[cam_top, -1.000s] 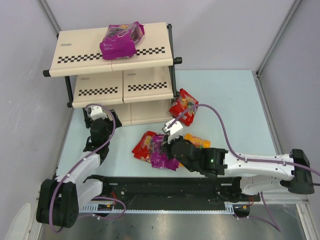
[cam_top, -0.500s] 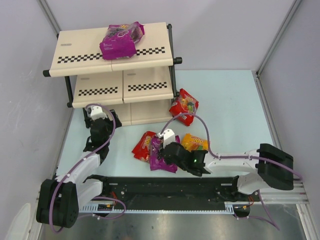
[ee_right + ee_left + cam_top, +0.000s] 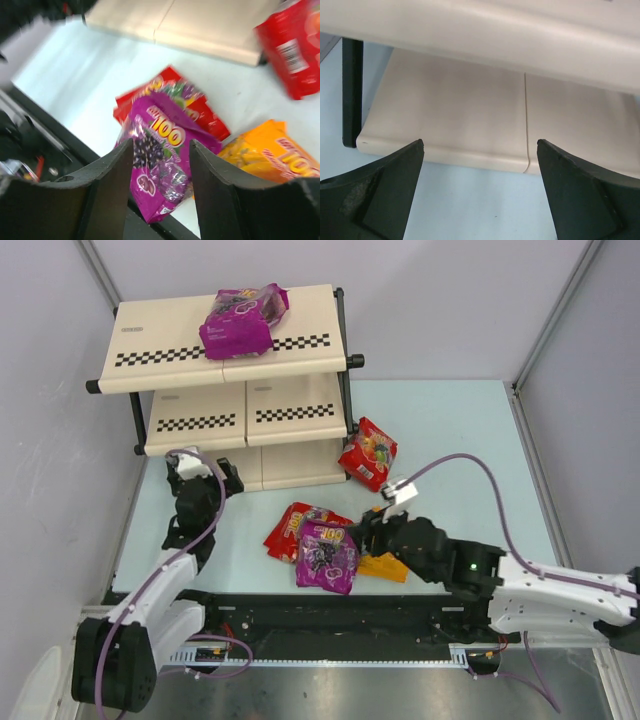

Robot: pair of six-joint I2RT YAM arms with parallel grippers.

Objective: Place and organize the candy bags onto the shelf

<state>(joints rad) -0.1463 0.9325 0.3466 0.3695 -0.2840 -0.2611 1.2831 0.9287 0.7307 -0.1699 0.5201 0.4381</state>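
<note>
The shelf [image 3: 290, 410] stands at the far left, with one magenta candy bag [image 3: 243, 320] on its top tier. On the table a purple bag [image 3: 327, 555] lies face up, partly over a red bag [image 3: 288, 528]. An orange bag [image 3: 385, 566] pokes out beneath my right gripper [image 3: 365, 535]. Another red bag [image 3: 368, 452] lies by the shelf's right leg. In the right wrist view that gripper [image 3: 161, 145] is open above the purple bag [image 3: 165, 130], holding nothing. My left gripper [image 3: 205, 472] is open and empty in front of the shelf's lowest board [image 3: 470, 110].
A black rail [image 3: 320, 615] runs along the near table edge just below the purple bag. Grey walls close in the left and right sides. The shelf's black leg [image 3: 352, 95] stands left of my left gripper [image 3: 480, 143].
My right gripper was shut at the purple bag. It has now opened and pulled back to the right. The purple bag has settled flat, face up, a little nearer the rail. The left arm barely moved.
</note>
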